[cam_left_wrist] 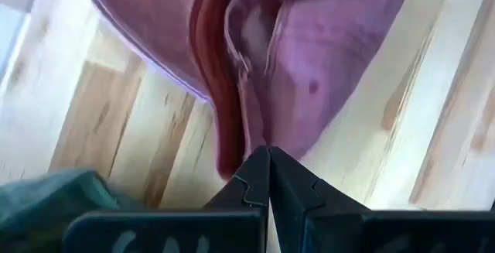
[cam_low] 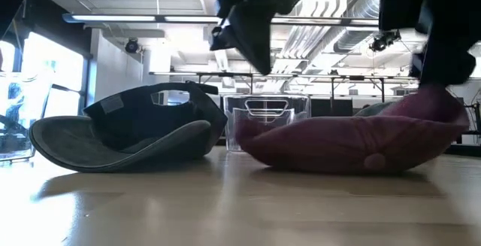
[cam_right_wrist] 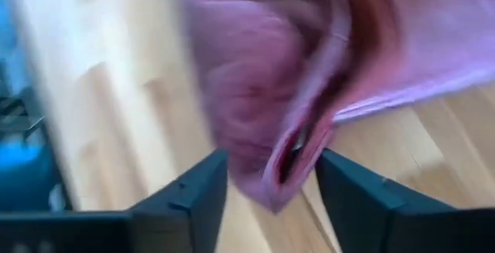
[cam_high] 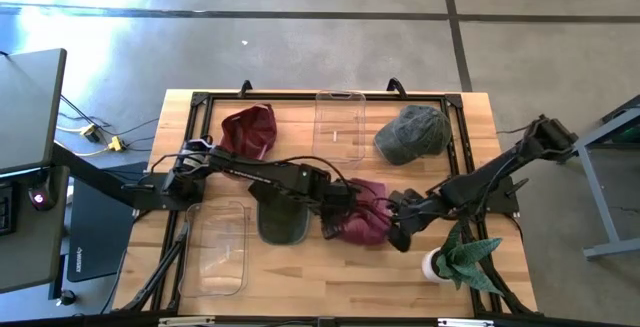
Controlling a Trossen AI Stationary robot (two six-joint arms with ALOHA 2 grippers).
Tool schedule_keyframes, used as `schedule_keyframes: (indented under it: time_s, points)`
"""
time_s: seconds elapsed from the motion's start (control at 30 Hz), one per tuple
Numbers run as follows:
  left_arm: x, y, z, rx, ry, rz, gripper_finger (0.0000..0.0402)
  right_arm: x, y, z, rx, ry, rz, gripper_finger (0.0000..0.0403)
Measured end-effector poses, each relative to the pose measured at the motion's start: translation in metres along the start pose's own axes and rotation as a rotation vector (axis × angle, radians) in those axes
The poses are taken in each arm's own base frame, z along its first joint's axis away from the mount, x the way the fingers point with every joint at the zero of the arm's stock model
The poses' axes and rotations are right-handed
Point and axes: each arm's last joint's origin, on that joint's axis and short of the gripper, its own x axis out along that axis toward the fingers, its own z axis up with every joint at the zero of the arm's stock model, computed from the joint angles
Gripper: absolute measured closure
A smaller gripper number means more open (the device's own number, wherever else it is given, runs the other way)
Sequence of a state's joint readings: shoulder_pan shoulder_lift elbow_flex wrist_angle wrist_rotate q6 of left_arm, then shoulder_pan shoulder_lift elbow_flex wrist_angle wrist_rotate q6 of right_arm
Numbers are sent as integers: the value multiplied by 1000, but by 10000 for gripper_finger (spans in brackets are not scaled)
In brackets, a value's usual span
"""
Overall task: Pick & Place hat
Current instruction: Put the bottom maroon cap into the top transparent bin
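Mid-table: crumpled maroon hat [cam_high: 362,222]; right tool [cam_high: 397,229] spread wide, left tool [cam_high: 330,217] clenched.

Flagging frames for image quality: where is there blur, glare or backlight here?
Right wrist view: motion blur smears the maroon hat, while the open right gripper stays fairly sharp. Left wrist view: the shut left gripper is crisp and the hat behind it soft. Low view: bright windows and ceiling lights backlight the arms into silhouettes. High view: even light, with a sun streak on the floor.
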State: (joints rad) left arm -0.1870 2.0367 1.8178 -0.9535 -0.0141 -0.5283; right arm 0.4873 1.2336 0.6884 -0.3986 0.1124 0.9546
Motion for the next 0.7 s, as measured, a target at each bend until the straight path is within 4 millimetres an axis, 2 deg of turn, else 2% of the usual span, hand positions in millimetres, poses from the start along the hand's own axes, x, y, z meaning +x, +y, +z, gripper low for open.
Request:
schedule_keyframes:
  time_s: [0.13,0.3,0.43,0.57,0.7]
  points:
    - [4,-7,6,24,-50,-71,401,-9,16,0,-252,-79,137,179]
    - [12,-2,10,-9,-68,-77,401,7,38,-3,-438,-193,219,195]
    - [44,13,-1,-42,14,-19,401,24,39,-4,-371,-219,165,220]
    - [58,22,-11,-94,18,-33,401,49,29,-14,-281,-122,48,258]
    - [73,30,-26,-122,103,19,401,57,16,-22,-206,-31,-68,316]
